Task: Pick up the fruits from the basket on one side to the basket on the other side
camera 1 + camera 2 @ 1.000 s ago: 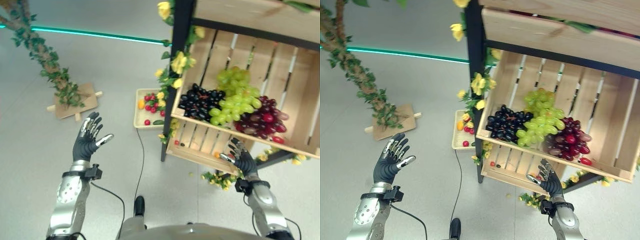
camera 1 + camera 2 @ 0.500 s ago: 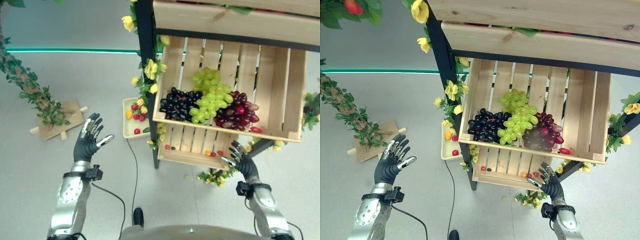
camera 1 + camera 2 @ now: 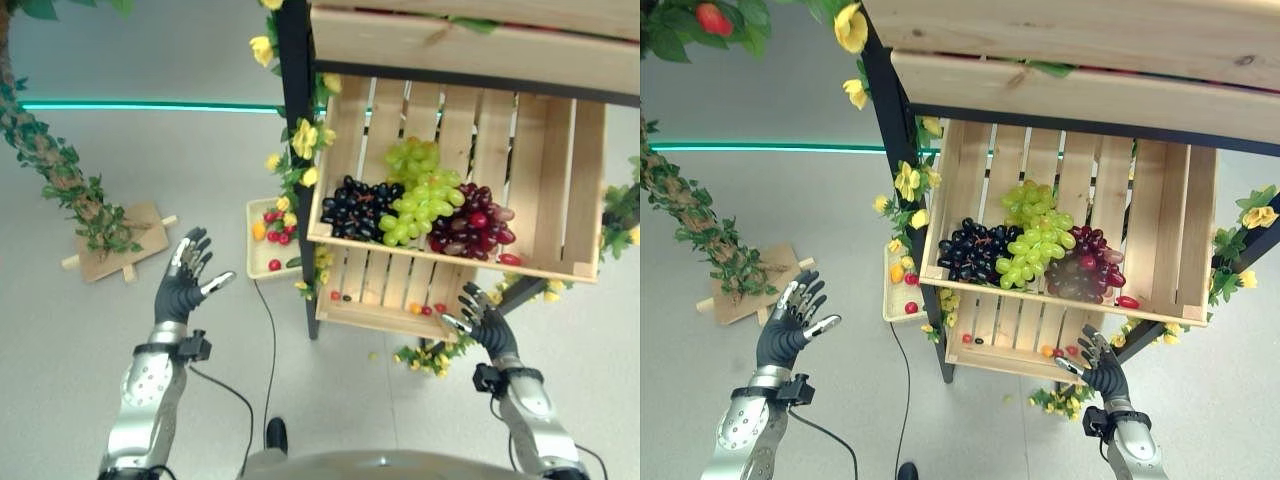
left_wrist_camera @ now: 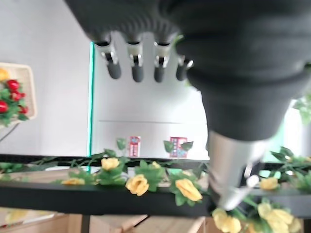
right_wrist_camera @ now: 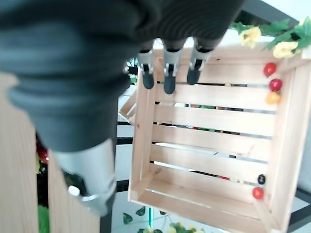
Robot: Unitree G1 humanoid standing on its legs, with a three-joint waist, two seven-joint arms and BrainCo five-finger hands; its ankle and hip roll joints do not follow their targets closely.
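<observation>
Overhead, round glossy grapes [image 3: 425, 205] partly fill slatted wooden crate [image 3: 575, 150].

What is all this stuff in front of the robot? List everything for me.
Upper crate: one, pale wood, on the black rack.
Black grapes: one bunch, at the left of the upper crate.
Green grapes: one bunch, at the middle of the crate.
Red grapes: one bunch, to the right of the green ones.
Lower crate: one, pale wood, below, with a few small red and orange fruits.
Tray: one, cream, on the floor left of the rack, holding small fruits.
Flowers: several, yellow, along the rack post.
Leafy trunk: one, on a wooden base.
Left hand: open, over the floor.
Right hand: open, by the lower crate.
</observation>
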